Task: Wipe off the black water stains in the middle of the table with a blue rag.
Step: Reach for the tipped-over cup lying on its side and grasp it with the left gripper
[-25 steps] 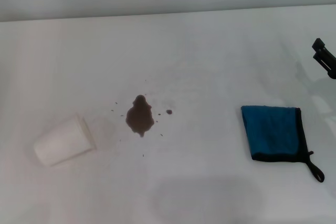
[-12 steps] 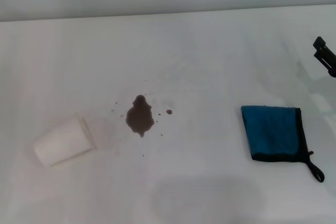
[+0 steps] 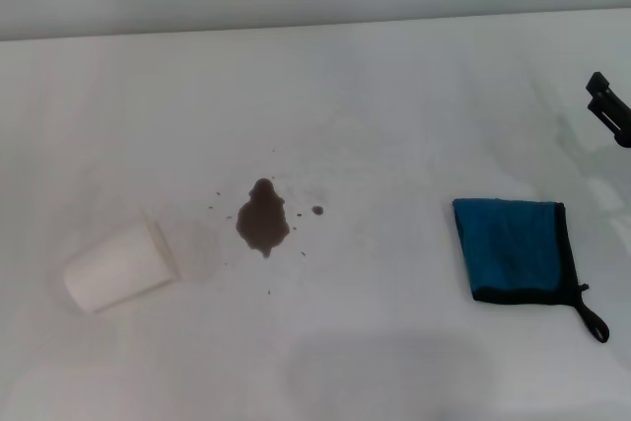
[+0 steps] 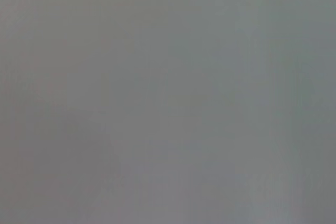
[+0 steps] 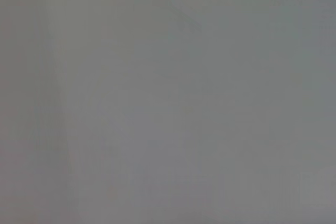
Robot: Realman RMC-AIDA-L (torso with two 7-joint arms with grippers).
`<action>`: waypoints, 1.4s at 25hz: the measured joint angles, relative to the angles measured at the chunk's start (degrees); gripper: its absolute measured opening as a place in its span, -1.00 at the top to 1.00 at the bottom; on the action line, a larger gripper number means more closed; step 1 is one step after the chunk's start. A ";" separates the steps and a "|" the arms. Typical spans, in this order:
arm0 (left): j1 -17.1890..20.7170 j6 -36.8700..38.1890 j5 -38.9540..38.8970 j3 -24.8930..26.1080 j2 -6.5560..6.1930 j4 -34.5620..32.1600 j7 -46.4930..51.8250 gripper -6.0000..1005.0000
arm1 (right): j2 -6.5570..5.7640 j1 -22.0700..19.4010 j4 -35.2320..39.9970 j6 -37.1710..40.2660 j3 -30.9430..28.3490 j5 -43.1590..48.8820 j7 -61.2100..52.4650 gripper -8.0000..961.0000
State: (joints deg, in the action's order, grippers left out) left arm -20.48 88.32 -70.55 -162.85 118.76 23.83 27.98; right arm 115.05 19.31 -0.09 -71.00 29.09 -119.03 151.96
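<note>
In the head view the black water stains (image 3: 262,221) form a small dark pear-shaped blot with tiny specks around it, in the middle of the white table (image 3: 394,96). The blue rag (image 3: 515,247), trimmed in black with a corner loop, lies flat to the right of the blot. My right gripper (image 3: 609,108) shows only as a black tip at the right edge, above and beyond the rag, apart from it. The left gripper is out of view. Both wrist views show only plain grey.
A white paper cup (image 3: 120,266) lies on its side to the left of the blot, its mouth facing the stain. The table's far edge (image 3: 315,25) meets a grey wall at the back.
The right gripper tip at the right edge has shifted very slightly. The rag, stain and cup have not moved.
</note>
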 joint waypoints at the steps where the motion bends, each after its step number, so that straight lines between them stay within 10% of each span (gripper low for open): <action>1: -1.05 -0.09 2.15 -0.03 0.02 2.39 3.88 -0.55 | 0.00 -0.02 -0.07 0.06 0.00 -0.01 0.00 -0.82; 15: -17.62 11.77 37.78 -0.28 -2.19 42.69 43.12 -0.40 | 0.08 0.14 -0.61 1.41 0.00 -0.15 0.00 -0.82; 25: -29.77 19.76 69.75 -0.44 -6.67 45.06 44.43 -0.40 | 0.10 0.55 -0.61 2.11 -0.08 -0.15 0.00 -0.82; 35: -39.35 19.93 83.89 -0.51 -6.45 41.90 42.35 -0.39 | 0.18 0.72 -0.75 2.22 -0.09 -0.14 0.00 -0.82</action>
State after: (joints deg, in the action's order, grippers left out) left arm -59.82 108.25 13.34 -163.36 112.31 65.73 70.33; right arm 115.23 20.04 -0.85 -68.78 29.00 -119.18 151.96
